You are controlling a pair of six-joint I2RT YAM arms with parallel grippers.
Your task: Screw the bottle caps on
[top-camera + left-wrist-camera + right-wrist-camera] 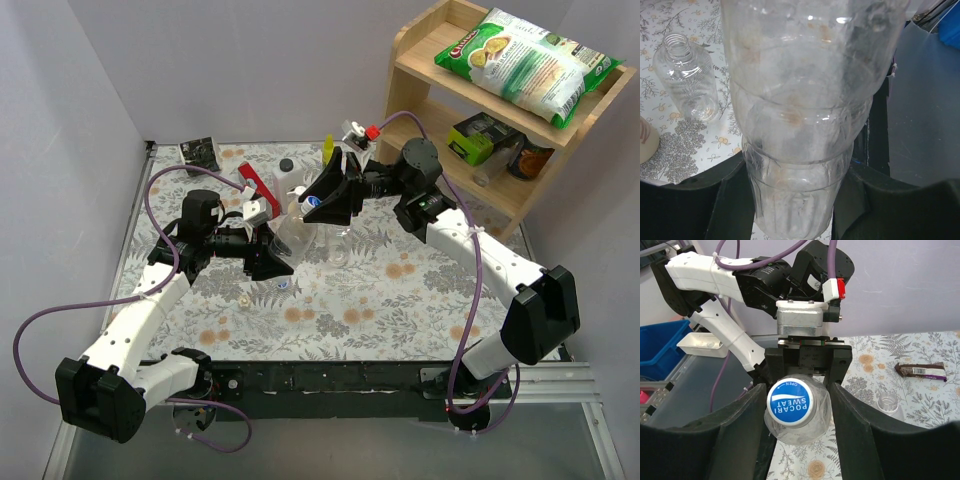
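The left gripper point(795, 192) is clamped on the body of a clear bottle point(800, 100), held above the middle of the table point(400, 300). The right gripper point(797, 405) stands part-open, jaws flanking the blue cap point(790, 402) on the bottle's neck, with no firm grip visible.

Close squarely on the cap rim, align with the neck, then turn.

A spare uncapped bottle point(685, 75) stands on the floral surface. A wooden shelf point(440, 90) stands at the far right corner

I see a blue round plastic cap point(790, 403) on a clear plastic bottle point(795, 150); a second clear bottle point(686, 80) stands beside it on the table point(400, 290).
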